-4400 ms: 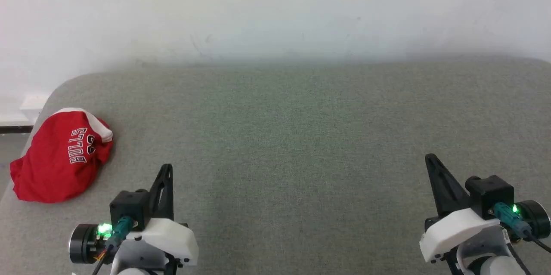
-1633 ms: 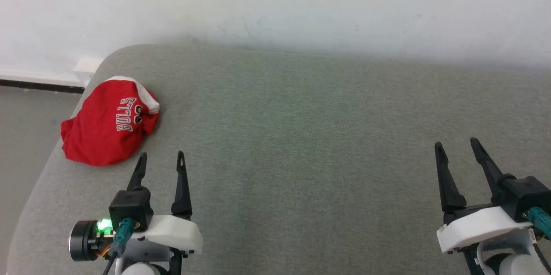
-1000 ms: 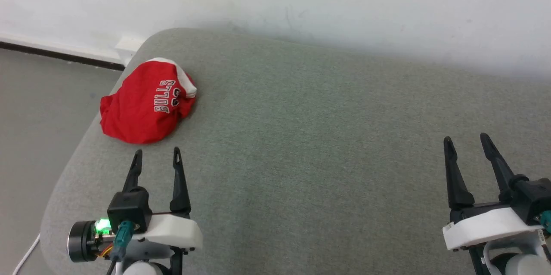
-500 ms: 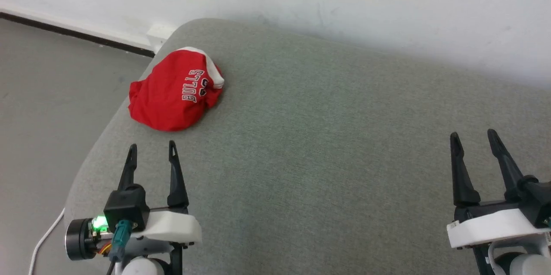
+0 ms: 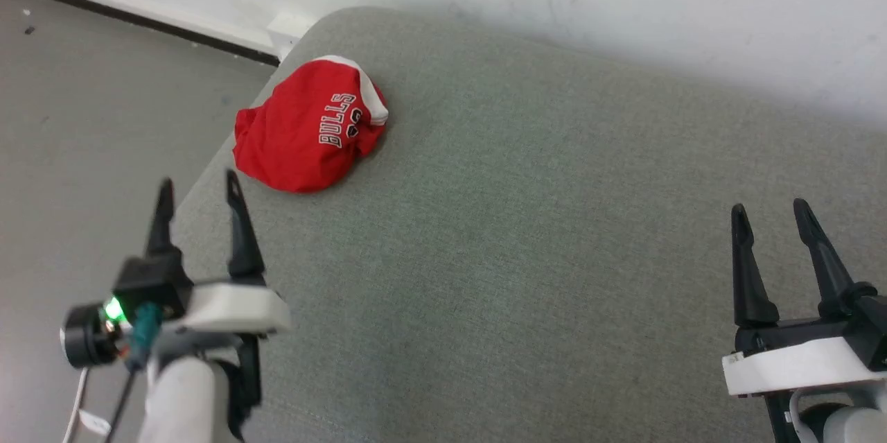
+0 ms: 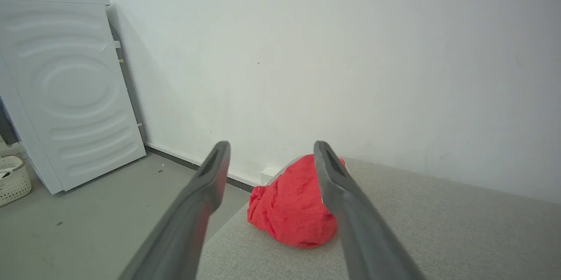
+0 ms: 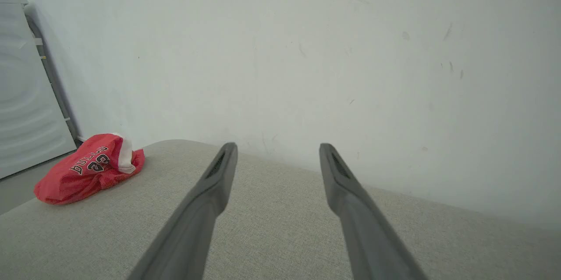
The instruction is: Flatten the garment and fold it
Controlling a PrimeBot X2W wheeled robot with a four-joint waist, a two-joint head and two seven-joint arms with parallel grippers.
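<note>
The garment point(image 5: 308, 127) sits balled up at the bench's point(image 5: 520, 256) far left corner, near the edge. My left hand point(image 5: 197, 179) and right hand point(image 5: 769, 207) are both open and empty. I'd go in low with the left and drag it inward first, though I can't really tell which end is which in that lump.

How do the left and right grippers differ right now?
The left gripper points at the red garment, close to it; the right gripper is far across the grey cushion. The left sits at the cushion's edge, the right over its surface. Both are open and empty.
</note>
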